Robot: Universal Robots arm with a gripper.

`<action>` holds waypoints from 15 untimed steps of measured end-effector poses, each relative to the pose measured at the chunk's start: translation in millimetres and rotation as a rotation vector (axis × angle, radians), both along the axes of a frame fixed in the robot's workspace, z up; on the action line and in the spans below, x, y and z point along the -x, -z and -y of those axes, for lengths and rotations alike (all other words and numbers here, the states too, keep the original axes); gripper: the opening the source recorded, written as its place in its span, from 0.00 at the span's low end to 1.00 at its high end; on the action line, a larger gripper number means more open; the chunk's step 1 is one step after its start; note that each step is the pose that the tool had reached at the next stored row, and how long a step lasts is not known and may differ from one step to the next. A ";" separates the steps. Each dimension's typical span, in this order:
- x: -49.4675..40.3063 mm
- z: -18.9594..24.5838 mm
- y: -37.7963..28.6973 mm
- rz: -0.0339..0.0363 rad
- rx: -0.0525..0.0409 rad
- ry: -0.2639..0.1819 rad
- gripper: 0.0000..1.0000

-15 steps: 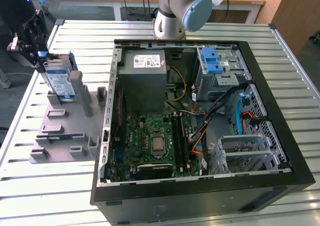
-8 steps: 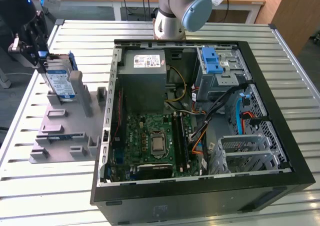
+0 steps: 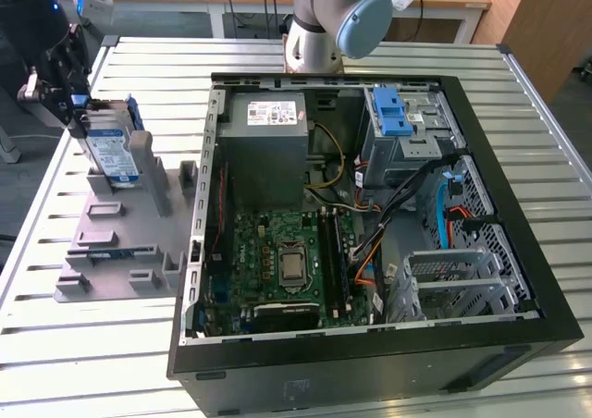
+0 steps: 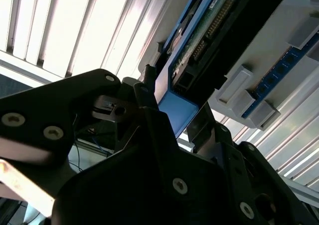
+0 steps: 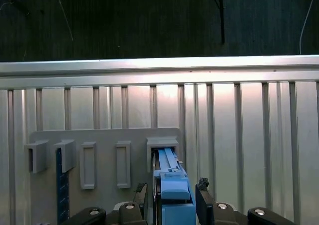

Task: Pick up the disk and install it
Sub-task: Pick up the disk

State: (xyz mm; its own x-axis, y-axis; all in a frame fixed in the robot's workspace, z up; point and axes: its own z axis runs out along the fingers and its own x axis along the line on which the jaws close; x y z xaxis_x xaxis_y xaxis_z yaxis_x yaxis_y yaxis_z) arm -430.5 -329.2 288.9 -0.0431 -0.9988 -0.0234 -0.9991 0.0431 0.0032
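Observation:
The disk [image 3: 113,152], silver with a white-and-blue label and blue rails, stands on edge in a slot of the grey fixture plate [image 3: 120,242] at the exterior view's left. My gripper [image 3: 81,113] is at its upper end. In both wrist views the black fingers [image 5: 203,197] sit on either side of the disk's blue end bracket [image 5: 174,195], not yet closed on it. The second wrist view shows the disk [image 4: 199,41] running away from the gripper [image 4: 172,105], its underside circuit board showing. The disk [image 5: 168,163] still sits in the fixture's slot.
The open computer case [image 3: 370,233] lies on the slatted metal table [image 3: 92,362]. It holds a grey power supply [image 3: 268,131], a motherboard [image 3: 277,261] and a drive cage with a blue latch [image 3: 393,113]. The arm's base [image 3: 324,20] stands behind the case. A blue strip [image 5: 62,185] lies in the fixture.

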 end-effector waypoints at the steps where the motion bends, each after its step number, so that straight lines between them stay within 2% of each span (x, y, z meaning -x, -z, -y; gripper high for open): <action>1: 0.0 0.0 0.3 -0.0001 0.0001 0.000 0.51; 5: 0.0 0.0 1.3 -0.0001 0.0003 0.000 0.49; 6: 0.0 0.0 1.5 -0.0001 0.0003 0.000 0.42; 12: 0.0 0.0 1.7 0.0000 0.0003 0.000 0.41; 13: 0.0 0.0 1.8 0.0000 0.0002 0.000 0.36; 15: 0.0 0.0 1.8 0.0000 0.0002 0.000 0.36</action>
State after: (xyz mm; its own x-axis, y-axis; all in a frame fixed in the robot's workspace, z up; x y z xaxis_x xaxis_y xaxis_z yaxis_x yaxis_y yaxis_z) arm -430.5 -329.2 287.1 -0.0431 -0.9988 -0.0232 -0.9991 0.0430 0.0031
